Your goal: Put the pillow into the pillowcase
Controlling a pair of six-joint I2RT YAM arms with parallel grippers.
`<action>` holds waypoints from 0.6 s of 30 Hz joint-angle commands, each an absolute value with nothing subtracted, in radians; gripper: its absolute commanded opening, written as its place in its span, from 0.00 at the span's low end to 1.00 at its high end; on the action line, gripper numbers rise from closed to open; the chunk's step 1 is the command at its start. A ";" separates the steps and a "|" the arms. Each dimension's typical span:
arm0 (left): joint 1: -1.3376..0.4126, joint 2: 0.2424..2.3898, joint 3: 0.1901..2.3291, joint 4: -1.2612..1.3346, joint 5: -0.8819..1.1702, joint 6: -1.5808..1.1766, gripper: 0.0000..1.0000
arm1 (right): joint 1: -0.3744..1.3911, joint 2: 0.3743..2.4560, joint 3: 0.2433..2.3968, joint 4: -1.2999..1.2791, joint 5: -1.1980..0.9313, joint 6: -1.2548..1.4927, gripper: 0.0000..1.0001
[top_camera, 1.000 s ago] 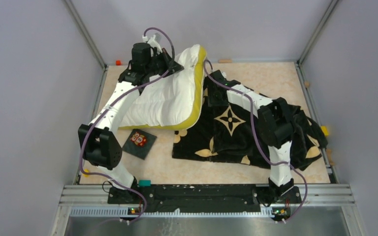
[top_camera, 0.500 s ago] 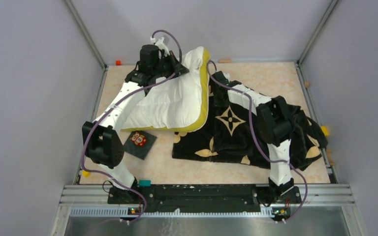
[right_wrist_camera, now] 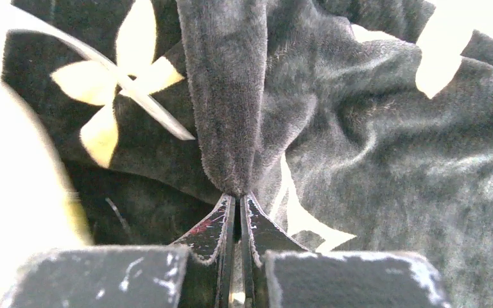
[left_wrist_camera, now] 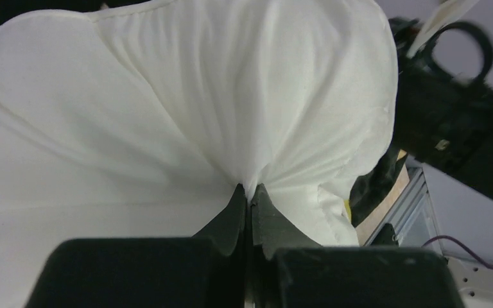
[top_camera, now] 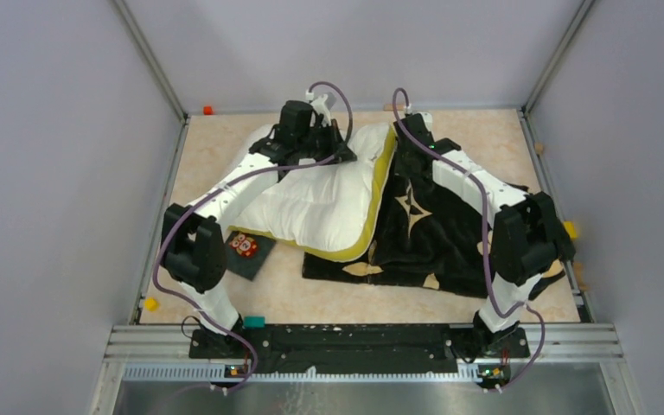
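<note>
- Pillow [top_camera: 316, 203] sits left of centre on the table [top_camera: 484, 130], with its far edge lifted and its near edge sagging down.
- Yellow band [top_camera: 379, 203] runs along the pillow's right and near edge, pressed against the pillowcase [top_camera: 437, 233].
- Left gripper [left_wrist_camera: 248, 192] is clamped tight on a pinch of white pillow fabric, and folds fan out from the fingertips.
- Pillowcase lies crumpled on the right half of the table, its far-left part pulled up.
- Right gripper [right_wrist_camera: 237, 196] is closed on a folded ridge of the black velvety pillowcase, fingers nearly touching.
- Both grippers are near each other at the far side.
- Cannot tell if any of the pillow is inside the opening.
- Owl card [top_camera: 245, 248] lies at the pillow's near-left edge.
</note>
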State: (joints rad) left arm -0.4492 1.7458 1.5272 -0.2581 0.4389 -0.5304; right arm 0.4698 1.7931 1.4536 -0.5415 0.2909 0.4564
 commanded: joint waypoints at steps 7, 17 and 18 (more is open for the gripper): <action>-0.493 1.735 1.382 -0.216 0.439 -0.484 0.00 | 0.463 1.662 1.410 -0.561 0.379 0.457 0.00; -0.542 1.862 1.496 -0.321 0.387 -0.418 0.00 | 0.469 1.577 1.410 -0.534 0.314 0.398 0.00; -0.547 1.883 1.517 -0.340 0.388 -0.413 0.00 | 0.470 1.573 1.413 -0.529 0.300 0.384 0.00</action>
State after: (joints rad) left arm -0.5190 1.8324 1.4136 -0.3099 0.4038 -0.4610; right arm 0.4664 1.6386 1.4002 -0.5674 0.3279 0.4294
